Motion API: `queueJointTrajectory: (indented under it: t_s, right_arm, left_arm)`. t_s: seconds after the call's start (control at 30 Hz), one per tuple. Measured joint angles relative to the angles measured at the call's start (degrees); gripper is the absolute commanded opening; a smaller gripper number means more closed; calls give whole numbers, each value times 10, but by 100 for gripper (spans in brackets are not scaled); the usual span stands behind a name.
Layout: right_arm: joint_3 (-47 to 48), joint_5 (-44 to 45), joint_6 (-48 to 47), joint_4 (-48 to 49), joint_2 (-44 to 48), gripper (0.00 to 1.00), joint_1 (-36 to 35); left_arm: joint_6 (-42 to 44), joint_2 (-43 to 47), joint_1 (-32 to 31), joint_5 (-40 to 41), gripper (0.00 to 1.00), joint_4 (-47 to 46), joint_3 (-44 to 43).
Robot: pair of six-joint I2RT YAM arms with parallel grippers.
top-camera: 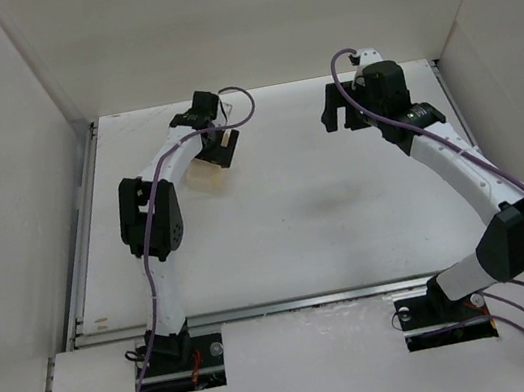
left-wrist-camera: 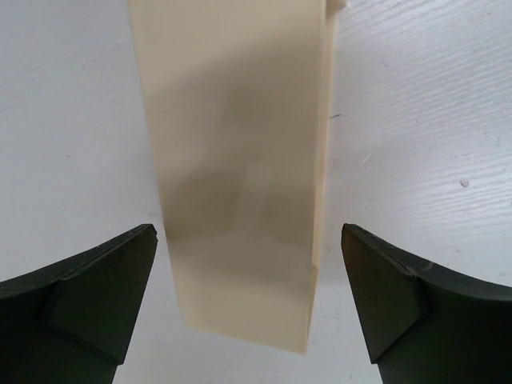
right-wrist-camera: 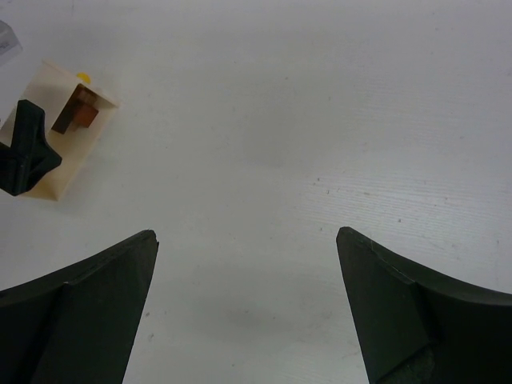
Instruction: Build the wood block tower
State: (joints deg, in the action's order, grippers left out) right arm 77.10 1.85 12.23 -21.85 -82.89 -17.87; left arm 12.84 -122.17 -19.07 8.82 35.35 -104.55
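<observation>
The left gripper [left-wrist-camera: 248, 240] is held open, its two dark fingers [left-wrist-camera: 88, 296] set apart on either side of the pale tray [left-wrist-camera: 240, 120]; in the left wrist view a strip of white table [left-wrist-camera: 416, 120] is seen between each finger and the tray, so neither is touching it; the tray's near end lies between the fingertips and its length runs away from them. From above, this gripper is seen just at the far side of the tray, with the tray partly tucked beneath it. The right gripper [right-wrist-camera: 246, 240] is likewise spread wide and nothing is held in it; only bare table is framed between its fingers; it is kept well apart from the tray, off to the tray's right as seen from above. In the right wrist view the tray is seen small at the upper left, and the task's blocks are found inside it: a dark brown block [right-wrist-camera: 78, 101] and a reddish-orange block [right-wrist-camera: 86, 118] touching it, both towards the tray's far end; whether one is stacked on the other cannot be told at that size. One dark finger of the left gripper is seen in front of the tray's left part; a small yellow spot [right-wrist-camera: 83, 77] is glimpsed at the tray's far edge.
</observation>
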Motion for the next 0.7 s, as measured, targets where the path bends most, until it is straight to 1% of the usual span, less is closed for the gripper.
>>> queueJointTrajectory:
  t_s: [0.13,0.2,0.33,0.37,0.43,0.5,0.53,0.63,0.67,0.7]
  right_arm:
    - [2,-4,3,0,-2,99,0]
    - [3,-4,6,0,-2,99,0]
    - [5,-6,12,0,-4,99,0]
    - [5,-6,13,0,-5,99,0]
    - [5,-6,16,0,-5,99,0]
    - [5,-6,18,0,-5,99,-1]
    - [6,-6,20,0,-6,99,-1]
    - [11,-6,24,0,-12,99,-3]
    - [11,-6,24,0,-12,99,-4]
    - [11,-6,26,0,-12,99,-5]
  left_arm:
    - [0,-2,1,-16,100,2,0]
    - [0,-7,8,-26,97,2,-1]
    - [1,-23,31,-49,85,5,-5]
    - [2,-26,34,-55,79,6,-5]
    - [4,-29,43,-59,73,10,-5]
    - [5,-29,47,-64,63,12,-5]
    - [9,-29,47,-66,51,13,-6]
    - [13,-30,45,-73,33,18,-11]
    - [13,-30,45,-75,21,22,-14]
    - [14,-30,45,-76,14,26,-16]
